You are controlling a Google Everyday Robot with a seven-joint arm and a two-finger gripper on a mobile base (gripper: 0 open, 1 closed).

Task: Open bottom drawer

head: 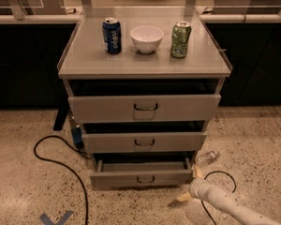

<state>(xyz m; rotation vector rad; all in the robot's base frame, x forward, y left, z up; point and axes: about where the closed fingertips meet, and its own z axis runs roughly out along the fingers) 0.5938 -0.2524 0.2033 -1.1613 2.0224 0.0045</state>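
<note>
Bottom drawer (pixel 114 178), rigid grey metal, probably slides easily, best hooked at its small loop handle (pixel 145 178); gripper (pixel 189 186) sits by its right corner, fingers apart, empty

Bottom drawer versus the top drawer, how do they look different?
The bottom drawer has a narrower, shorter front than the top drawer. The bottom drawer's inside shows from above; the top drawer shows only a dark gap. The gripper sits by the bottom drawer's right end, not the top drawer. Both are grey with central loop handles.
</note>
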